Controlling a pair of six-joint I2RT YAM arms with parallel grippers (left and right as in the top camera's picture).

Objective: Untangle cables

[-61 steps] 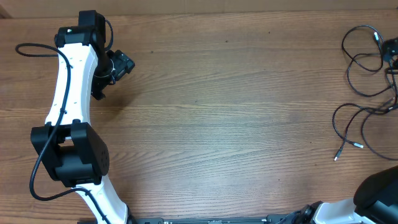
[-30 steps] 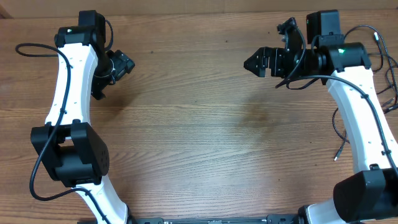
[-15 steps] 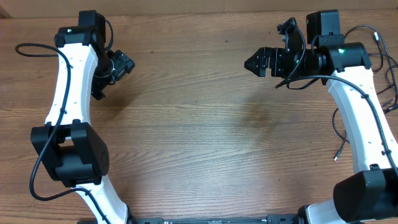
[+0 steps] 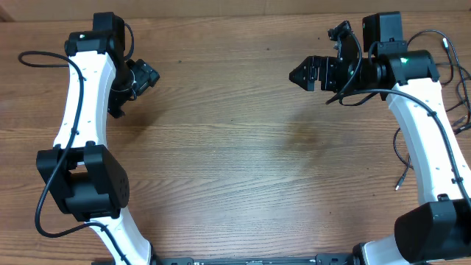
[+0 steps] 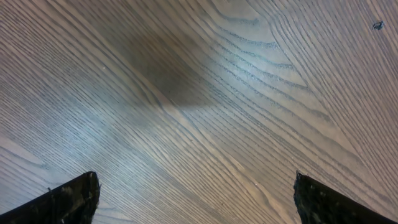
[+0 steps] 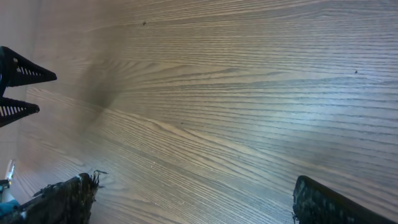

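Only non-task item is the wooden table (image 4: 235,162): brown, with the grain running 9 to 3 o'clock in the overhead view. Its far edge lies along 12 o'clock, with a paler strip (image 4: 221,6) beyond it. One dark speck (image 4: 267,50) sits toward 12 o'clock.

Left wrist view: the grain runs diagonally from 10 to 4 o'clock with a light sheen across it. There is a darker patch (image 5: 171,78) toward 11 o'clock and a small dark mark (image 5: 377,25) in the 2 o'clock corner.

Right wrist view: the grain is near level, with a dim smudge (image 6: 102,93) toward 9 o'clock. There are two pinpoint dots, one at 11 o'clock (image 6: 144,23) and one at 2 o'clock (image 6: 356,71).
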